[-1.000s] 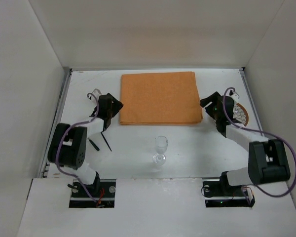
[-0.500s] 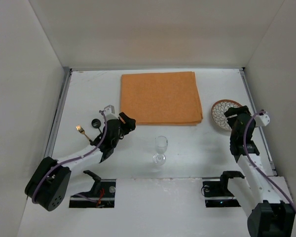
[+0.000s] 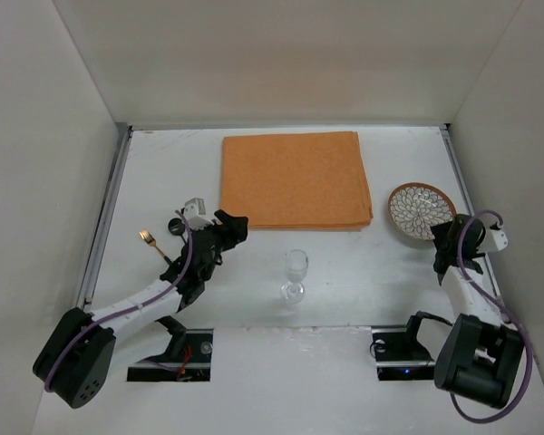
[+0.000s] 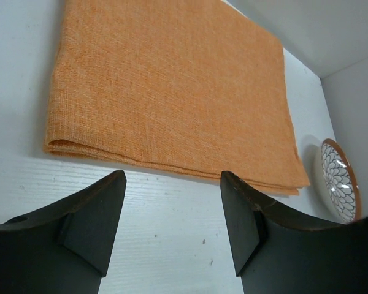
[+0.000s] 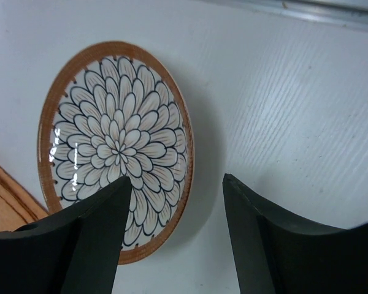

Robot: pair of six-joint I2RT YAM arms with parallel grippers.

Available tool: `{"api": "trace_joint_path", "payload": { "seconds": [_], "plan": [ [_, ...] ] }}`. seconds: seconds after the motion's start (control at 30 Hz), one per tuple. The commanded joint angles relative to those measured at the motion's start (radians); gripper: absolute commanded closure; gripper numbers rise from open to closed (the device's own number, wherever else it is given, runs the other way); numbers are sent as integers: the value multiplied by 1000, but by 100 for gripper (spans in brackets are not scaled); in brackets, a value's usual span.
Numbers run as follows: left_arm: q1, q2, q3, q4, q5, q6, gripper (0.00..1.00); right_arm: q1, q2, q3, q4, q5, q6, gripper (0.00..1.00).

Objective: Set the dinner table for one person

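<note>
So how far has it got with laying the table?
Barely begun. The orange cloth lies flat on the dinner table, the only thing that looks done. Nothing is in hand: the left pincer and the right pincer are both open and empty. Left to do: the patterned plate beside the cloth, the wine glass on bare table, and the gold fork far left all need placing.
</note>
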Motion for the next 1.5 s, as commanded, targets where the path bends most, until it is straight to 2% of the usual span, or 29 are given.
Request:
{"api": "trace_joint_path", "payload": {
  "seconds": [0.0, 0.17, 0.43, 0.47, 0.67, 0.77, 0.83, 0.9, 1.0, 1.1, 1.2, 1.3, 1.47],
  "plan": [
    [-11, -80, -32, 90, -39, 33, 39, -27, 71, 22, 135, -115, 15, 34],
    [-17, -129, -57, 111, -64, 37, 38, -59, 195, 9, 237, -160, 56, 37],
    [-25, -69, -48, 131, -59, 41, 38, -100, 374, 31, 380, -258, 90, 45],
    [-29, -66, -46, 131, -64, 42, 38, -102, 390, 34, 397, -267, 97, 51],
    [-20, -55, -46, 134, -66, 45, 38, -120, 415, 52, 403, -284, 102, 69],
    [-14, -51, -49, 134, -81, 45, 38, -137, 431, 54, 412, -308, 107, 86],
    [-11, -55, -51, 131, -82, 47, 38, -148, 428, 45, 428, -316, 130, 95],
    [-11, -54, -52, 136, -88, 50, 38, -160, 390, 0, 499, -341, 160, 98],
    [-6, -52, -51, 130, -93, 51, 38, -165, 302, -32, 564, -370, 186, 100],
    [-6, -48, -54, 137, -96, 51, 38, -160, 159, -35, 551, -390, 200, 99],
    [-3, -32, -48, 134, -95, 51, 38, -93, 50, 17, 492, -385, 183, 99],
    [-2, -28, -48, 139, -98, 51, 38, 39, 8, 112, 431, -376, 156, 98],
    [18, -65, -57, 128, -99, 51, 38, 339, 199, 299, 440, -336, 136, 98]
  ]
}}
